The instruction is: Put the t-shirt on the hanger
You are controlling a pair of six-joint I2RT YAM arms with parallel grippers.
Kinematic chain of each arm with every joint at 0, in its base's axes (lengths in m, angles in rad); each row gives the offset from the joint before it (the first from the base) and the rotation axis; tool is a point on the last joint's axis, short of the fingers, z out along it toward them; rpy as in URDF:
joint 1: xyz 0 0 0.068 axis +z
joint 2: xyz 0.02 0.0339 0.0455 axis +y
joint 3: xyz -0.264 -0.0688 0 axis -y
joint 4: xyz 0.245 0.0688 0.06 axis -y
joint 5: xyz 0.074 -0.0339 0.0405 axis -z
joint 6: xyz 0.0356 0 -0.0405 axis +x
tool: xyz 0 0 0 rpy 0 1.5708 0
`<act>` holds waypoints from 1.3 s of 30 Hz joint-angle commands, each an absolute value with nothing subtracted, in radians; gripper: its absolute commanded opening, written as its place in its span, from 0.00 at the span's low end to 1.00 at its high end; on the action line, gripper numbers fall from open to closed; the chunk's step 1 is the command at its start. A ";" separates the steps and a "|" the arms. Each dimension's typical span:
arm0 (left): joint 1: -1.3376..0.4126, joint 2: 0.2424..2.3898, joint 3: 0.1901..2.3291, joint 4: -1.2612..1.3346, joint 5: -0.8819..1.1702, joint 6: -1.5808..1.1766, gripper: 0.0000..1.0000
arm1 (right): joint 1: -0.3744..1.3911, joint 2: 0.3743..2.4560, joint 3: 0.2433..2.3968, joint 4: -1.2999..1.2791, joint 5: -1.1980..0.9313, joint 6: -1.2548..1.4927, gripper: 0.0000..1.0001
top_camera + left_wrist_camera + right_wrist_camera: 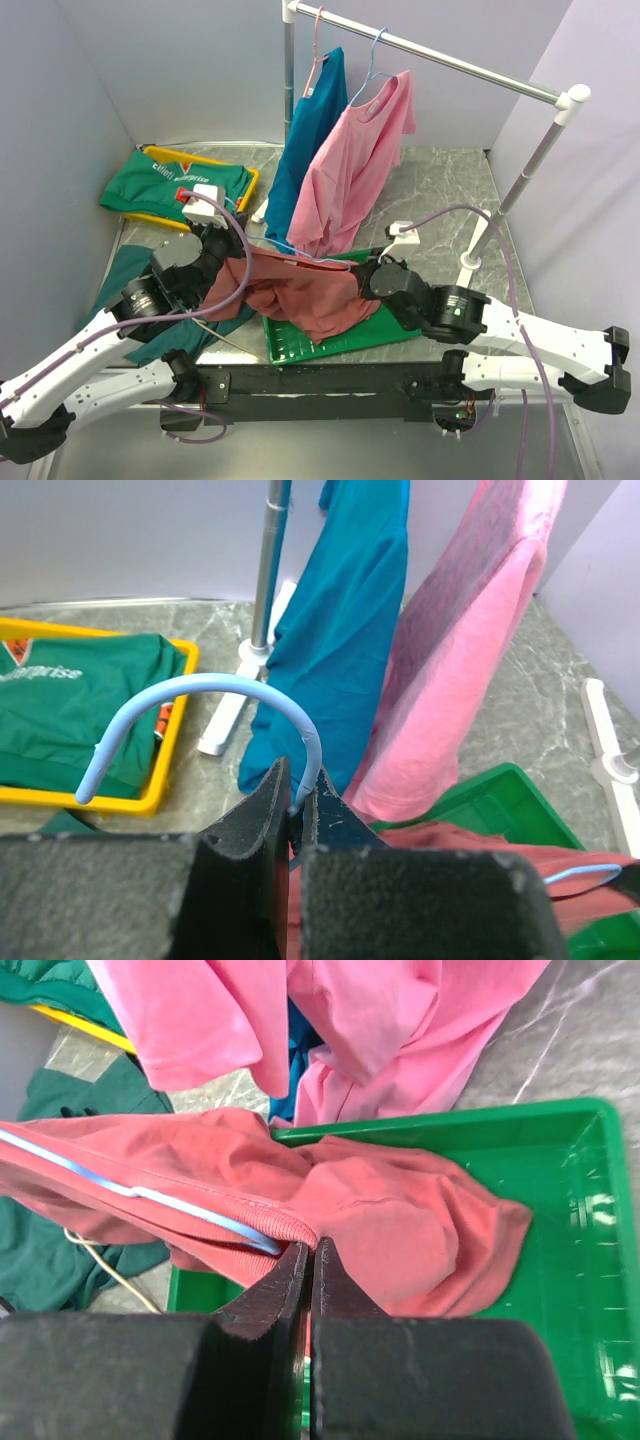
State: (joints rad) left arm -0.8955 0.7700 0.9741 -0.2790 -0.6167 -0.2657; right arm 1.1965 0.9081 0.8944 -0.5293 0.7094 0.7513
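Observation:
The salmon-red t-shirt [310, 300] hangs stretched between my grippers, its lower part bunched in the green tray [385, 325]. My left gripper [243, 262] is shut on the neck of the light blue hanger [200, 683], just below its curled hook, in the left wrist view [300, 775]. My right gripper [362, 278] is shut on the ribbed collar of the t-shirt [400, 1230], in the right wrist view [311, 1245]. One wire arm of the hanger [150, 1196] runs inside the collar opening. The hanger's other arm is hidden.
A clothes rail [450, 62] at the back carries a teal t-shirt [305, 140] and a pink t-shirt [355, 170], hanging just behind my grippers. A yellow tray [255, 185] with a green shirt [175, 180] sits back left. A dark green garment [125, 275] lies under the left arm.

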 commanded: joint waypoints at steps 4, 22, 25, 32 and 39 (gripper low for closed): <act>-0.913 0.765 0.985 -0.193 -0.684 -0.158 0.01 | 1.167 0.903 1.043 -0.679 0.710 0.638 0.00; -1.088 1.008 1.432 -0.181 -0.888 -0.172 0.01 | 1.247 1.331 1.960 -0.797 0.653 0.358 0.00; -1.111 1.032 1.527 -0.207 -0.810 -0.150 0.01 | 1.256 1.397 2.120 -0.819 0.652 0.304 0.00; -1.144 1.089 1.617 -0.368 -0.759 -0.095 0.01 | 1.137 1.309 2.016 -0.775 0.551 0.281 0.01; -1.158 1.054 1.442 -0.394 -0.694 -0.107 0.01 | 1.106 1.095 1.633 -0.652 0.368 0.269 0.36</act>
State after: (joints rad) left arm -1.1473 1.0645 1.5070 -0.3477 -0.7654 -0.1238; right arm 1.1152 1.2011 1.7584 -0.7773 0.5011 0.3107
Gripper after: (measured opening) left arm 0.067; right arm 0.205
